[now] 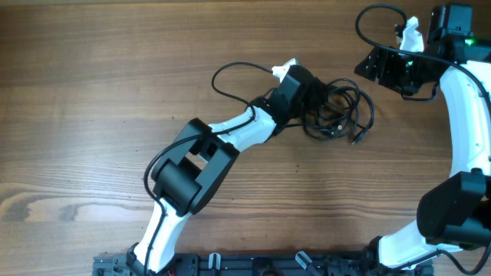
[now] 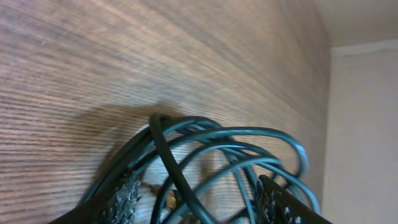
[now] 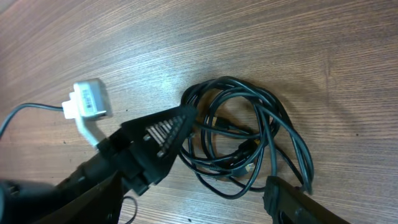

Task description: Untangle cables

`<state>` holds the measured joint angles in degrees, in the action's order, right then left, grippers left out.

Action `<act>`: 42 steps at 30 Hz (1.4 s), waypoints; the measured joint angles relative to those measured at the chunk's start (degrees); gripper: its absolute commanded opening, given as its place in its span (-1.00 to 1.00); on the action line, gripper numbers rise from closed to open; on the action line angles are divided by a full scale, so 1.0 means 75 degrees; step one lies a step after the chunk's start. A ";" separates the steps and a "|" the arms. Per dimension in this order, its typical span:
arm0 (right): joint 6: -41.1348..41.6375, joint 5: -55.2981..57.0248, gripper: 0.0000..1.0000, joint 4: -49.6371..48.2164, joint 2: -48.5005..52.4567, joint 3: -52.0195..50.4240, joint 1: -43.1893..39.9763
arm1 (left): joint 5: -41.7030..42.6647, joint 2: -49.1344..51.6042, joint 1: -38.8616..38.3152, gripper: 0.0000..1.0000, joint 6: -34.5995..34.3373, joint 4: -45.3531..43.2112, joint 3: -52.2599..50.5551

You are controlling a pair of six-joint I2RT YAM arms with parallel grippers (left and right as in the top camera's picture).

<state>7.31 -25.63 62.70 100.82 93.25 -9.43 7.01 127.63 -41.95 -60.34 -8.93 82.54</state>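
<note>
**Left end effector in the thick of the knot**

The left end effector (image 1: 307,92) is right down in the cables (image 1: 341,111), nose into the near edge of the clump. From its own wrist camera, the two fingers (image 2: 124,200) stand apart, and several dark loops arch up between them and spill out beyond the tips. The jaws are spread and not pinched on any strand. The clump lies flat on the desk (image 1: 92,115) as one tangled coil, with a small plug end (image 1: 357,140) poking out on the side away from that end effector.

Over to the right end effector (image 1: 376,67). It hangs well apart from the tangle, jaws open, nothing between them. Its wrist camera looks down on the coil, which lies ahead of its fingertips.
</note>
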 measured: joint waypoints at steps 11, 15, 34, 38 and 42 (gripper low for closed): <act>0.0003 -0.0003 0.49 -0.0003 0.0000 0.0000 0.0000 | -0.0105 0.0300 -0.0015 -0.44 -0.0047 -0.0583 0.0000; 0.0003 -0.0003 0.49 -0.0006 0.0000 0.0000 0.0000 | -0.0134 0.0332 -0.0015 -0.37 -0.0082 -0.0629 0.0000; -0.0221 -0.0050 0.46 -0.0073 0.0000 0.0000 0.0055 | 0.1215 0.0635 0.0697 -0.92 0.1702 -0.1244 0.0000; -0.1256 -0.0638 0.33 -0.0149 0.0000 0.0000 0.0391 | 0.3293 -0.0108 0.1463 -0.92 0.2311 -0.1212 -0.0023; -0.2081 -0.1451 0.23 -0.0440 0.0000 0.0000 0.0895 | 0.5301 -0.1058 0.2145 -0.92 0.2495 -0.0909 -0.0012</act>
<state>-8.29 -36.51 59.40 100.82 93.25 -2.72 46.76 119.70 -25.87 -41.63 -15.75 82.46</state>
